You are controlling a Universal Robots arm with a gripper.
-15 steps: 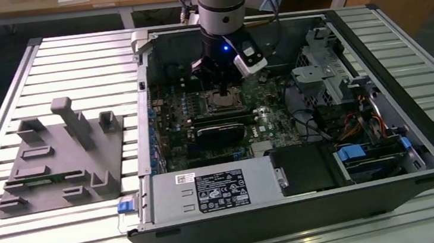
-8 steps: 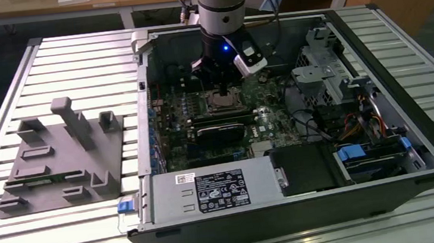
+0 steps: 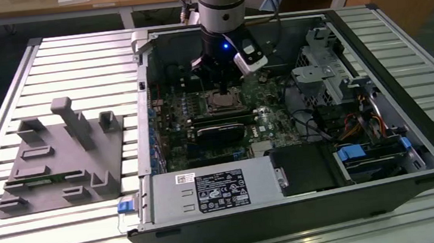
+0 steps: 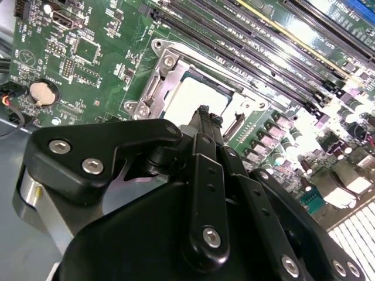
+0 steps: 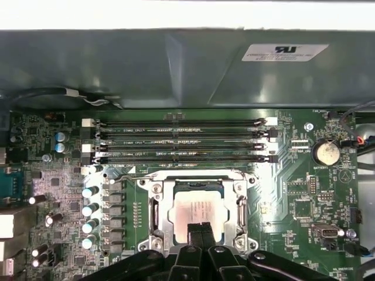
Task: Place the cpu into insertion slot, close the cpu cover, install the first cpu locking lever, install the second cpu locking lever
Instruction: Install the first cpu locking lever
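Gripper (image 3: 222,90) lowered into the open computer case (image 3: 211,229), directly over the insertion slot (image 3: 222,102).
In the first wrist view the fingers (image 5: 194,231) are clenched together with nothing seen between them, tips just above the cpu (image 5: 199,206) (contact cannot be confirmed). The cpu lies flat in the insertion slot, pale face up. The cpu cover (image 5: 239,202) lies down around it, the face showing through its window. A thin wire lever (image 5: 181,174) runs along the socket edge nearest the memory slots (image 5: 181,140); its latching cannot be judged. A grey fixture block (image 3: 54,167) sits beside the case, on the exterior view's left.
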